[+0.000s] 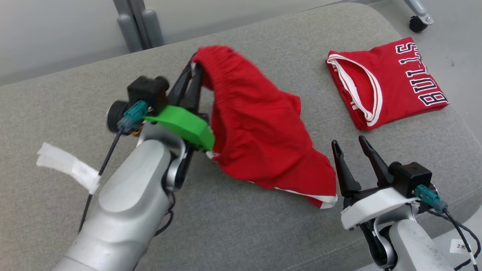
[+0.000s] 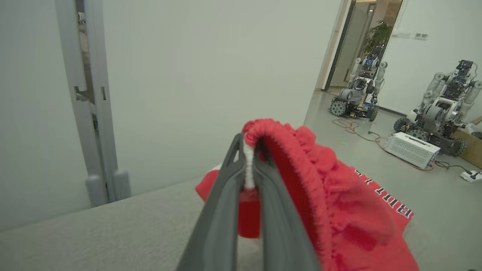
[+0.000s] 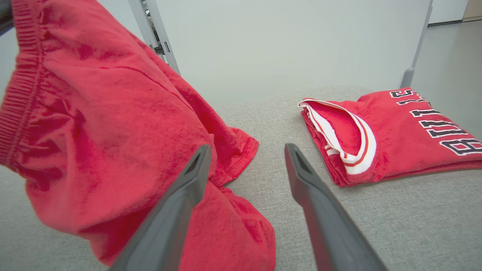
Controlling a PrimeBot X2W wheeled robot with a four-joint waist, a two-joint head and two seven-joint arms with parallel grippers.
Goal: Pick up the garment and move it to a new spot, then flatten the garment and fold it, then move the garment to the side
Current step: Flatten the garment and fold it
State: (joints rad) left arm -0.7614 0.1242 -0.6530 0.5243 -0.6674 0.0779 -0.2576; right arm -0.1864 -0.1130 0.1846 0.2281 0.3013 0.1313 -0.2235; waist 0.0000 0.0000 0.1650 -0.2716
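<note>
Red shorts (image 1: pixel 260 128) hang from your left gripper (image 1: pixel 194 67) in the head view, with the lower hem resting on the grey worktop (image 1: pixel 244 226). A folded Bulls jersey (image 1: pixel 391 82) lies well apart on the right. Your right gripper (image 1: pixel 349 141) sits just beside the hem, fingers spread. Left wrist view: the fingers (image 2: pixel 222 195) are pressed together, pinching the elastic waistband (image 2: pixel 293 162). Right wrist view: the spread fingers point at bare worktop between shorts and jersey.

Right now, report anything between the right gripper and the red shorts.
Nothing visible. The open right gripper hovers just beside the red shorts, with bare cushion between; the folded jersey lies apart, to its right.
</note>
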